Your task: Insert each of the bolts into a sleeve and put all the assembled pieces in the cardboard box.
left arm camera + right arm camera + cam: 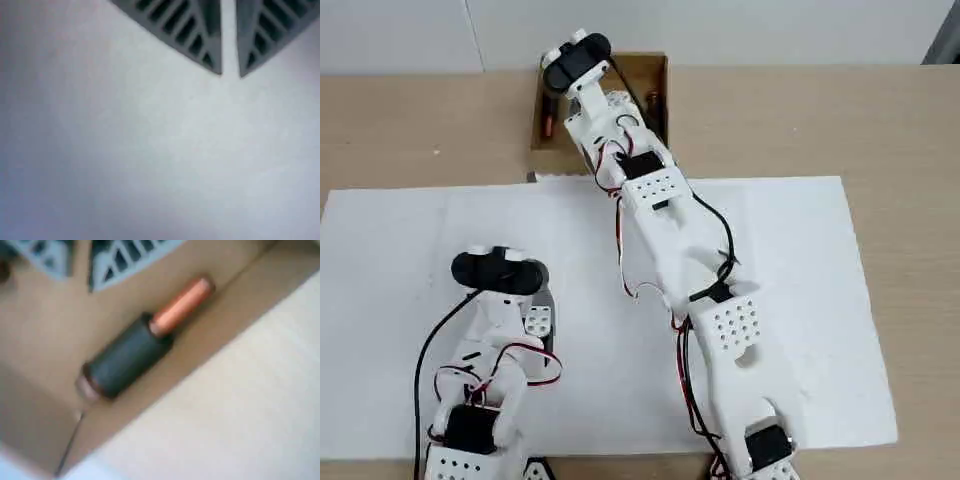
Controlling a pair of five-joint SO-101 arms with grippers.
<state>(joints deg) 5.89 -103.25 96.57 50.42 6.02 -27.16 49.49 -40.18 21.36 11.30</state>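
A black sleeve with a copper bolt through it lies on the floor of the cardboard box, against one wall. My right gripper hangs just above it, shut to a thin slit and holding nothing. In the high view the right arm stretches across to the cardboard box, where one more reddish piece lies. My left gripper hovers over the white paper, fingers shut to a narrow slit with nothing between them. It shows near the front left.
A large white paper sheet covers the middle of the wooden table. The box stands just beyond the sheet's far edge. Cables hang along both arms.
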